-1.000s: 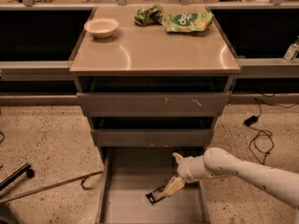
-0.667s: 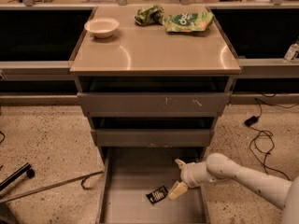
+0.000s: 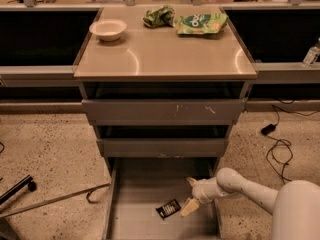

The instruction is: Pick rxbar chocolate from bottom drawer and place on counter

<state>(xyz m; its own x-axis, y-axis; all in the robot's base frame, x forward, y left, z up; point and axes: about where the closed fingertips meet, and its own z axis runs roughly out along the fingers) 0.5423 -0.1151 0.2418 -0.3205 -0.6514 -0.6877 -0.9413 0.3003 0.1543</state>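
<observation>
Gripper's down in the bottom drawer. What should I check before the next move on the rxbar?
1. Is the bottom drawer pulled out far enough: ok.
2. Is the rxbar in sight, lying flat on the drawer floor with nothing on it: ok.
3. Is the gripper inside the drawer, just right of the rxbar: ok.
4. Are the jaws open with nothing between them: ok.
5. Do the jaws straddle the rxbar: not ok, it lies to their left.
6. Does the counter have bare room in front of the bowl and the green bags: ok.
</observation>
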